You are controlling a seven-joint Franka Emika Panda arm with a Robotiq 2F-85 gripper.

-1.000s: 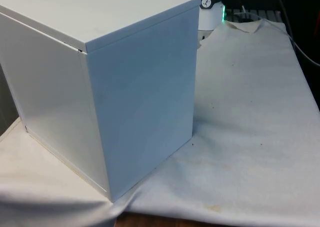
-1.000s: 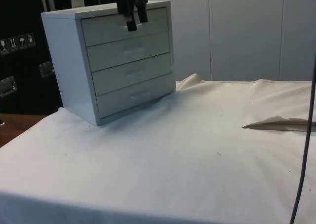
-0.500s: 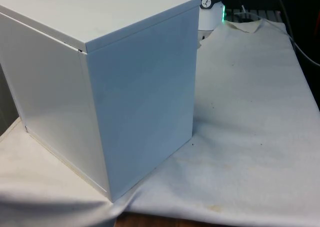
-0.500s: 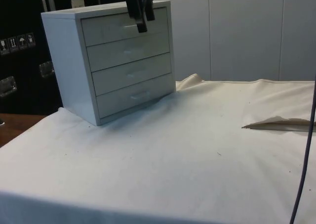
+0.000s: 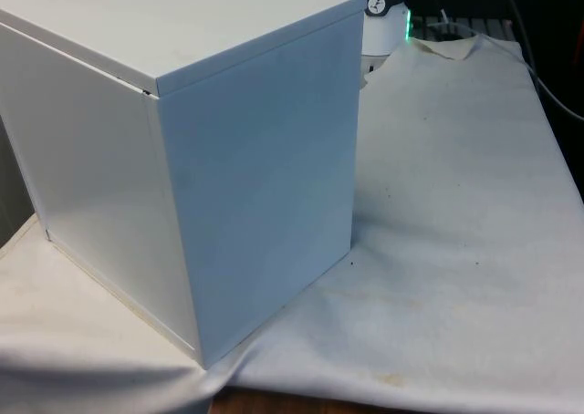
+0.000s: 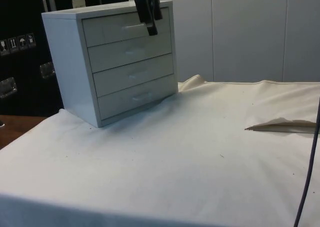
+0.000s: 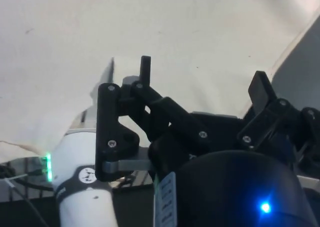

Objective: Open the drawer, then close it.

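**Claw at the top drawer, all drawers flush**

Across the front view, the white chest of drawers (image 5: 182, 150) turns its plain back and side to the camera on the cloth-covered worktop (image 5: 456, 204), at the front view's left, hiding the drawer fronts.

From the side view, the chest shows four drawers, all flush. The black claw (image 6: 149, 14) hangs in front of the top drawer (image 6: 127, 28), near its upper right corner and beside the small handle (image 6: 131, 26), apparently not touching it. Either the opening has not begun or the closing is done; I cannot tell which. If opening is next, the claw must line up on that thin handle.

At the wrist, the fingers (image 7: 145, 69) stand well apart, released, holding nothing. A fold of cloth (image 6: 280, 125) lies well clear.
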